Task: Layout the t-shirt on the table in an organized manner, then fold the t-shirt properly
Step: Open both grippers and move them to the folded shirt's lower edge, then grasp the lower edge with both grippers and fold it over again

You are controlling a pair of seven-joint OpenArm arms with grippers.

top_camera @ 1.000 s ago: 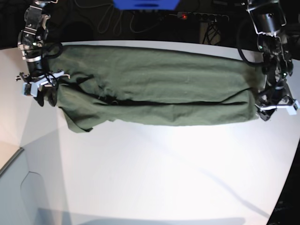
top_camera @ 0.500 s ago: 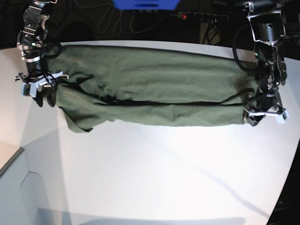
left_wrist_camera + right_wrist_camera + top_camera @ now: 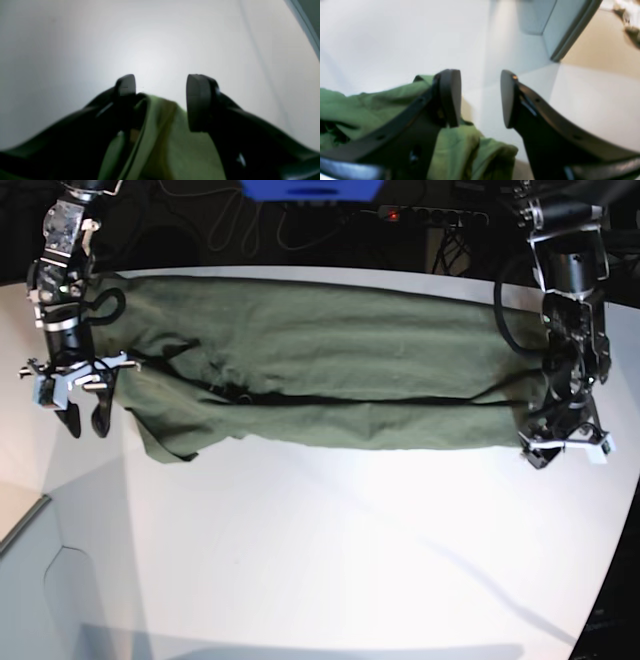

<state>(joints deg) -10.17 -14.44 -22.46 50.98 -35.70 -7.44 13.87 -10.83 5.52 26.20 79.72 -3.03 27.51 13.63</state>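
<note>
White surface (image 3: pixel 330 560) bearing the olive t-shirt (image 3: pixel 330 365) at 12 o'clock; both grippers' fingers spread, empty.

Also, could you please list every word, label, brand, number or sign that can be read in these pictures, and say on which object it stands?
None can be read in any view.
The t-shirt is plain olive green; no print and no label shows.
The table is bare white, without marks.
The left gripper and right gripper show only blurred black fingers, without lettering.
The blue object at the top edge shows no legible text.
</note>
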